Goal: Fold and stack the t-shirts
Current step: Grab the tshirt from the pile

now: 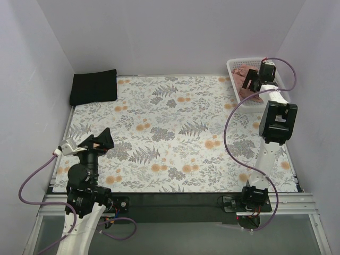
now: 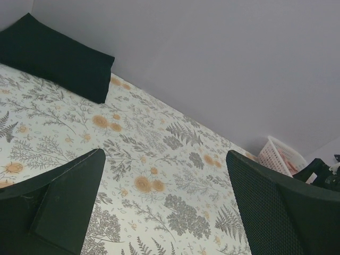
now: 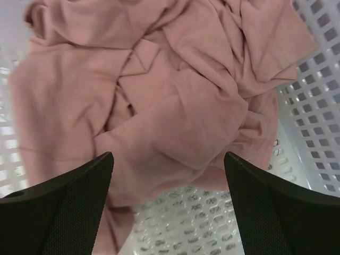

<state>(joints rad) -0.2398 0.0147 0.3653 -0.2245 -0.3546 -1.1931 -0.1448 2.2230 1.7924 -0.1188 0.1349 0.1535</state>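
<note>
Inspection finds the dusty pink t-shirt [image 3: 159,95] lying crumpled in the white lattice basket [image 3: 313,106] at the far right corner of the table, bunched into deep folds with one hemmed edge showing toward the upper right of the heap. The black t-shirt [image 1: 93,86] lies as a flat rectangle at the far left corner on the floral table cloth [image 1: 175,133], well apart from the basket; by its shape it appears already folded. The right gripper [image 3: 168,159] hangs directly above the pink heap with its jaws spread wide and nothing between them; no contact with the cloth is evident. The left gripper [image 2: 165,155] is held high near its own base, jaws likewise wide apart and empty, pointed across the table toward the far wall. Assessment of the garment: light, limp cloth with no stiffness, so it will drape and drag when lifted and may catch on the basket lattice. It is neither fragile nor slippery. The recommended hold is a raised ridge of fabric near the middle of the heap, pinched deep enough to take a full fold. The small print and the collar cannot be located from these views.
</note>
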